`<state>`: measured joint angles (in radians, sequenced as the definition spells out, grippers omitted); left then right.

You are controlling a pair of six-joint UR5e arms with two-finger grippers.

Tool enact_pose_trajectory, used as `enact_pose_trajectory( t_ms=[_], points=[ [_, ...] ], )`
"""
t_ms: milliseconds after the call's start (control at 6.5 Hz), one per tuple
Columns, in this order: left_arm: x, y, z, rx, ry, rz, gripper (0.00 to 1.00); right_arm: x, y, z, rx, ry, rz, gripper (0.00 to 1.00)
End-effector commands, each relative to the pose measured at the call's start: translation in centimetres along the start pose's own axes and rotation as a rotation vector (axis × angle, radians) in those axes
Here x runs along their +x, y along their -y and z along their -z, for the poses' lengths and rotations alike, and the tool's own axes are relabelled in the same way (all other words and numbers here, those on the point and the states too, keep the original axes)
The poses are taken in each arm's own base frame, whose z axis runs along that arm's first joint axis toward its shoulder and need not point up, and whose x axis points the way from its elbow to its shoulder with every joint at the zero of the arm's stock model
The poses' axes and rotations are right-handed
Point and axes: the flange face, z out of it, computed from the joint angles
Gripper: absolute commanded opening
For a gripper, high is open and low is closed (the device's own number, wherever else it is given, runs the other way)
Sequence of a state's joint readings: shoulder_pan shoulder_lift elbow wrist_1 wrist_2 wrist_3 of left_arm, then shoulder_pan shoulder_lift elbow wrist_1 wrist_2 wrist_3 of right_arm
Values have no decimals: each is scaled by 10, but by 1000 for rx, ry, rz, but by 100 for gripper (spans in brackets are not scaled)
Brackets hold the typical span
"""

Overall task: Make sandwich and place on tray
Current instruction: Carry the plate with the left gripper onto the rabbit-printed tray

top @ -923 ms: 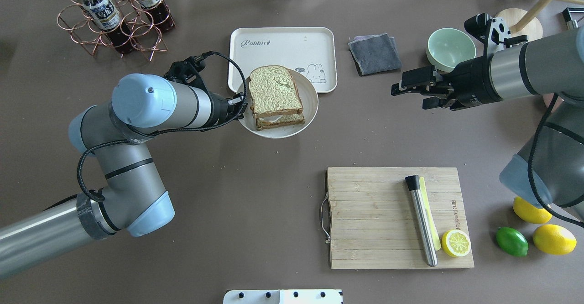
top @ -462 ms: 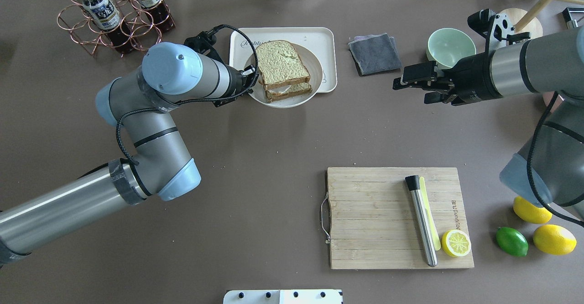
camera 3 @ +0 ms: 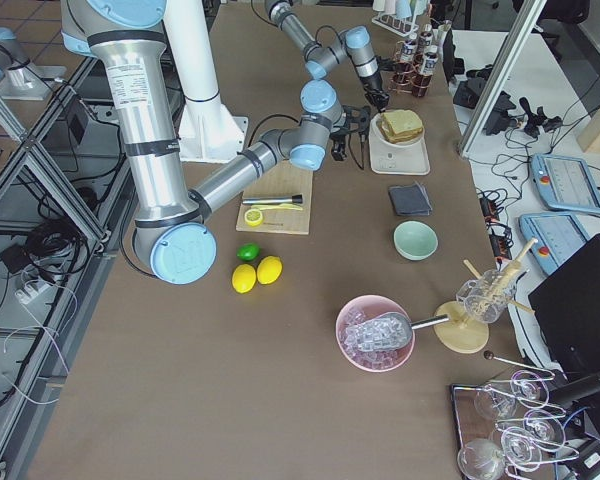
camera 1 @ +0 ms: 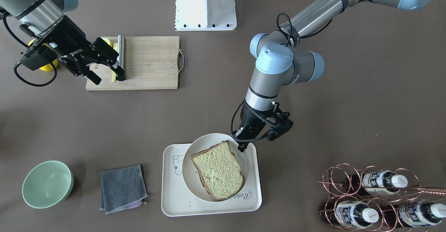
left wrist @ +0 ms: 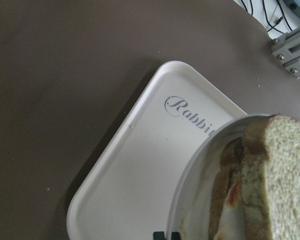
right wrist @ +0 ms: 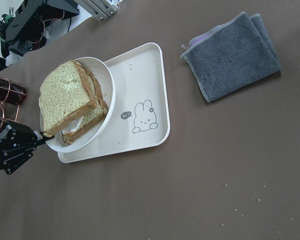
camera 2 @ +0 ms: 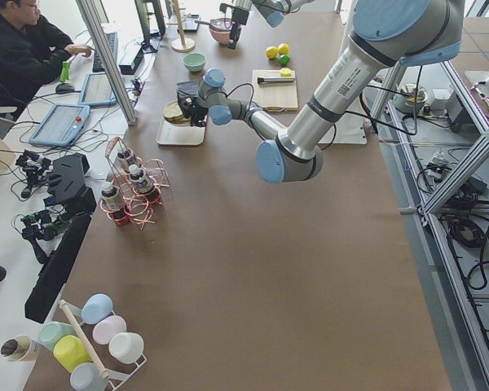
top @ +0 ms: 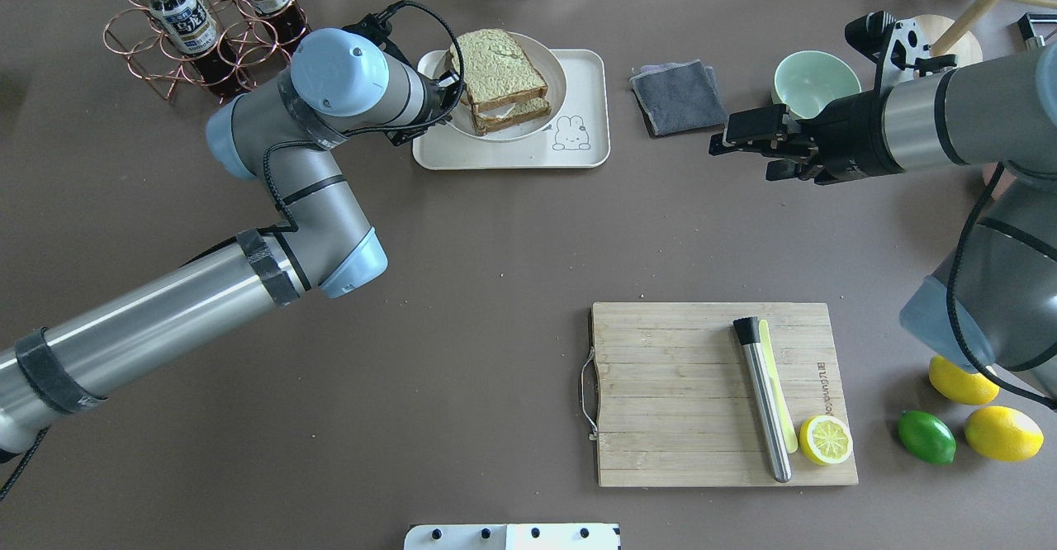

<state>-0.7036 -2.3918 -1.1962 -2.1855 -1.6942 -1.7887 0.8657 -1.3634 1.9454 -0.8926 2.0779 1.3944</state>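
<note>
Just right of the left claw (top: 450, 94), the plate (top: 552, 114) with the sandwich (top: 498, 67) is now over the tray (top: 580, 79). A moment ago it sat beside the tray. The job looks almost done. This claw pinches the plate's rim. The right claw (top: 739, 154), far away, is wide and empty. One sandwich, one plate, one tray, two claws.

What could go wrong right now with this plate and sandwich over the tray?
The left gripper grips the plate only by its rim, so it could tilt and the sandwich, its top slice offset, might slide. It also overlaps the tray edge in the front view; set down there, it might rock.
</note>
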Motion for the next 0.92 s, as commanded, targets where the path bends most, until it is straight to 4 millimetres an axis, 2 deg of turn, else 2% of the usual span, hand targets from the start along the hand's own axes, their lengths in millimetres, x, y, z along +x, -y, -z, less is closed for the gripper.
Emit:
enact_pose_trajectory(
  t_ms=[0,308,462,615,769],
  points=[
    [-2,-10,-27,4,8,-7,0,1,5,-6,20,-10,-2,100],
    [-11,-43,-40,10,18,-30,0,0,7,-9,28,-13,-2,100],
    [-14,-44,-42,20,6,-42,21,1,7,-9,28,-14,-3,100],
    [-14,-42,-43,25,8,-42,60,1,7,-9,29,-14,-3,100],
    [-13,-31,-41,29,7,-34,61,-1,7,-9,29,-12,-1,100]
  ],
)
